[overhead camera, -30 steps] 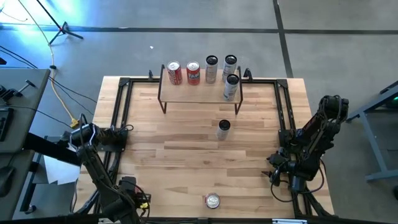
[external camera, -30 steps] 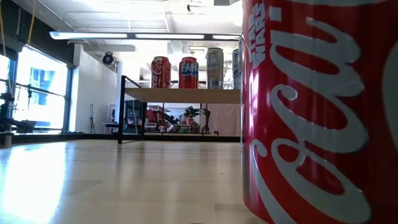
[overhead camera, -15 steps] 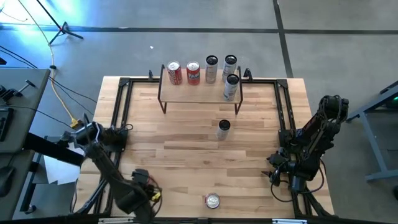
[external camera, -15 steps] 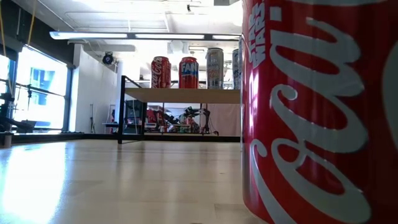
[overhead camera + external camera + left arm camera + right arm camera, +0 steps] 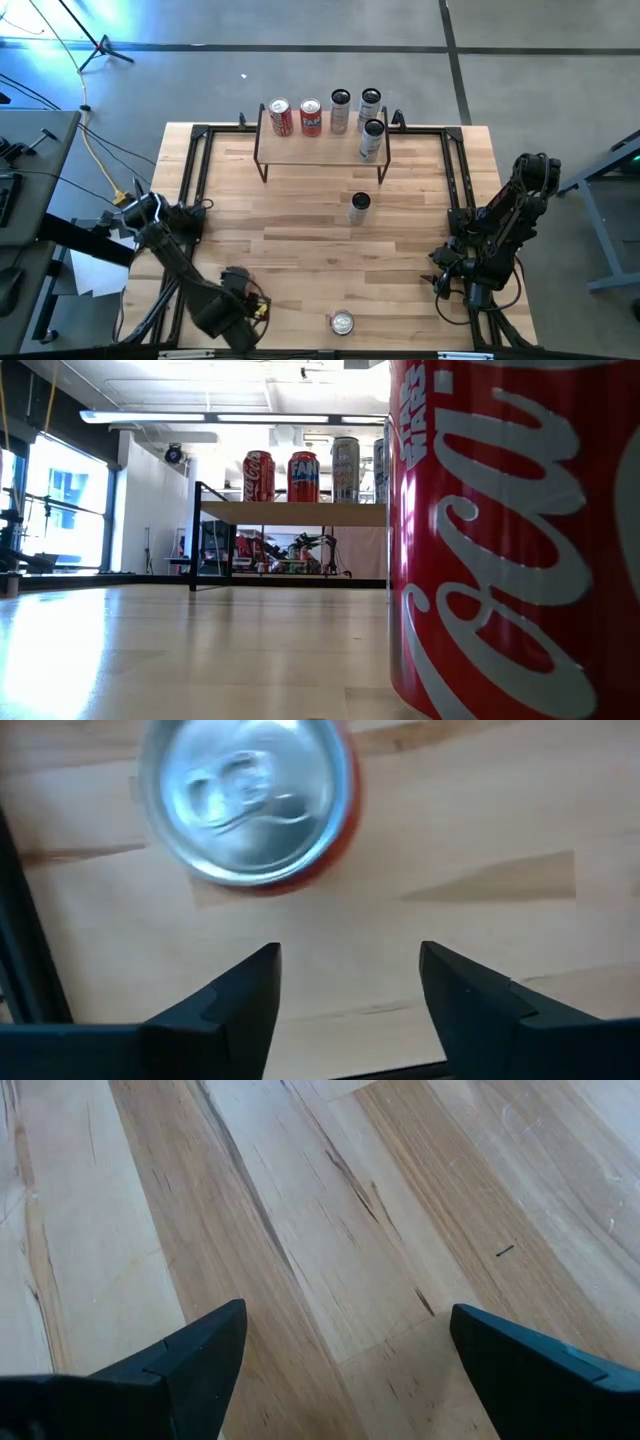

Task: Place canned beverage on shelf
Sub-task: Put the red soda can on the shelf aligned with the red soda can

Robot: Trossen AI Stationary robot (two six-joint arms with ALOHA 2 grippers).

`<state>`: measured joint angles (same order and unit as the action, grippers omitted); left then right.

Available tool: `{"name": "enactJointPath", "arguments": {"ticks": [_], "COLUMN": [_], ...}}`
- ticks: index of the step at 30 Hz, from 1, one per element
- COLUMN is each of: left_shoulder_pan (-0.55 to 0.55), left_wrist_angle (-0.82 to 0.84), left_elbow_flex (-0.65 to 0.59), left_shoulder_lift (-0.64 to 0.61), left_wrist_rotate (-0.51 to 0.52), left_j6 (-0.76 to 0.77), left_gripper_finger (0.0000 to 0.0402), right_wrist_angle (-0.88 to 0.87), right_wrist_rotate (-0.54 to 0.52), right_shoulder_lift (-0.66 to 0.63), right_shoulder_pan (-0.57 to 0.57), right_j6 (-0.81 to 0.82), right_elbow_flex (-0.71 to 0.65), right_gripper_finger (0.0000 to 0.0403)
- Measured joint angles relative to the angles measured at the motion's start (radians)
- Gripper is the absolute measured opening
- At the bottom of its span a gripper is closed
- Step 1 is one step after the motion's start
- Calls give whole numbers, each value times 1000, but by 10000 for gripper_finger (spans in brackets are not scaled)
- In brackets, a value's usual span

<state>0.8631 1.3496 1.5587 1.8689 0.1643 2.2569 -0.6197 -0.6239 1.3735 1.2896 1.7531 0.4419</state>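
Note:
A red cola can (image 5: 342,323) stands upright on the table near its front edge; it fills the right of the low view (image 5: 510,540). In the left wrist view another red can's silver top (image 5: 245,800) lies ahead of the fingers. My left gripper (image 5: 250,310) hangs pointing down, left of the first can, open (image 5: 345,970), with bare wood between its fingers. The shelf (image 5: 318,152) stands at the far edge with several cans on top (image 5: 290,512). A silver can (image 5: 359,208) stands on the table in front of the shelf. My right gripper (image 5: 345,1340) waits open at the table's right side (image 5: 462,275).
A black metal frame (image 5: 192,190) runs along the table's left, far and right sides. Open wood lies between the red can and the shelf, apart from the silver can. Beyond the left edge are a side table and cables (image 5: 100,150).
My left gripper has moved along the near edge toward the table's right, closer to the red can, and its wrist has turned a little. The cans and my right arm have kept still.

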Motion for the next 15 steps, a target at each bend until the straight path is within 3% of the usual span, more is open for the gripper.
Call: {"name": "enactJointPath", "arguments": {"ticks": [7,11,15], "left_shoulder_pan": [65,66,53], "left_wrist_angle": [113,217,215], "left_elbow_flex": [17,17,-27], "left_shoulder_lift": [-3,-5,-14], "left_wrist_rotate": [84,113,142], "left_j6": [114,113,108], "left_gripper_finger": [264,273,274], "right_wrist_angle": [0,0,0], "right_wrist_rotate": [0,0,0], "right_shoulder_lift": [0,0,0], "right_shoulder_pan": [0,0,0], "right_j6": [0,0,0], "right_elbow_flex": [0,0,0], "right_gripper_finger": [339,339,339]}}
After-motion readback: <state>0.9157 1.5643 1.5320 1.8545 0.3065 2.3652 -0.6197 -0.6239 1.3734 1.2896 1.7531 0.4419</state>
